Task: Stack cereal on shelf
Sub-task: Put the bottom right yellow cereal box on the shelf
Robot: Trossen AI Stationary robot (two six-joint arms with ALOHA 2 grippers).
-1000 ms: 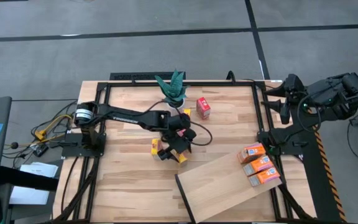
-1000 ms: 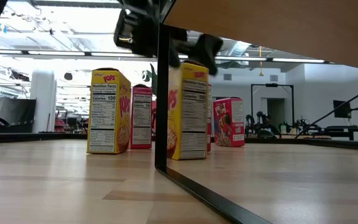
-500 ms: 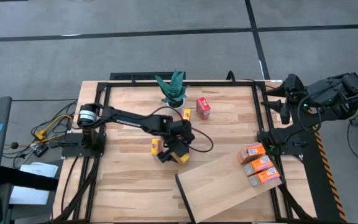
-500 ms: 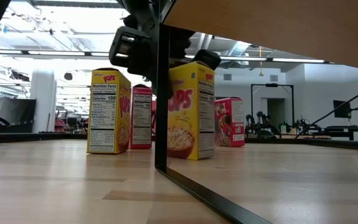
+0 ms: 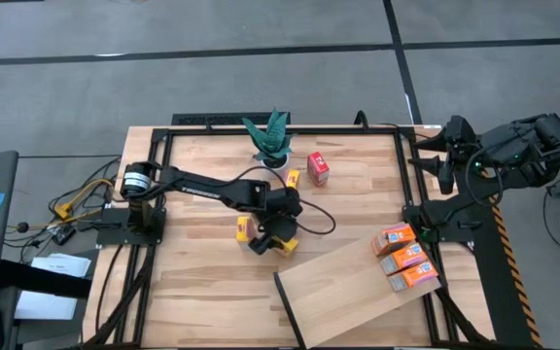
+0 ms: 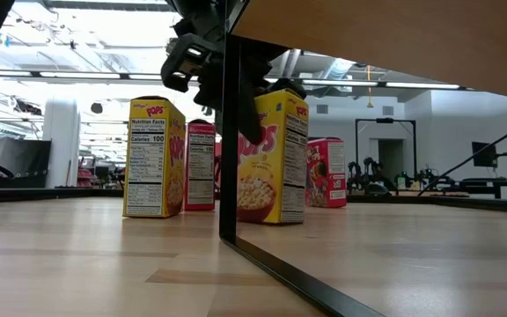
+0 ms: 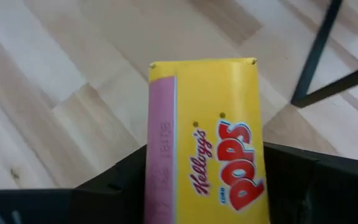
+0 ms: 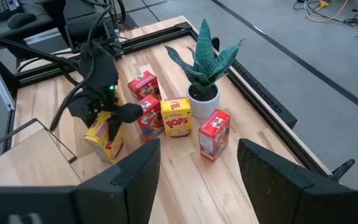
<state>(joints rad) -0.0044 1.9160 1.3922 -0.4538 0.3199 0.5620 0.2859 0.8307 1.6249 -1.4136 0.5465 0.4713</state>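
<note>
My left gripper (image 5: 275,233) is shut on a yellow Pops cereal box (image 6: 271,167) near the table's middle, just beyond the far left corner of the shelf (image 5: 358,292), a pale board with a dark edge. The box also shows in the left wrist view (image 7: 207,130) and the right wrist view (image 8: 104,138). Three orange boxes (image 5: 406,258) lie on the shelf's right end. My right gripper (image 8: 197,168) is open and empty, parked off the table's right edge (image 5: 450,156). My left gripper pinches the yellow box's upper part between its two fingers (image 7: 117,180), one on the pink-striped side (image 7: 160,186) and one on the opposite side. The fingers come from above, slanting down. The box stands slightly tilted; whether its bottom touches the table I cannot tell.
Another yellow box (image 5: 244,229) stands left of the gripper. A small yellow box (image 5: 292,179) and a red box (image 5: 318,168) stand farther back by a potted plant (image 5: 270,141). More red boxes show in the right wrist view (image 8: 143,84). A black frame rims the table.
My left gripper has gone down a little and closed on the yellow box. The box has turned about its upright axis: the low view showed its nutrition side and now shows its printed front, slightly tilted.
</note>
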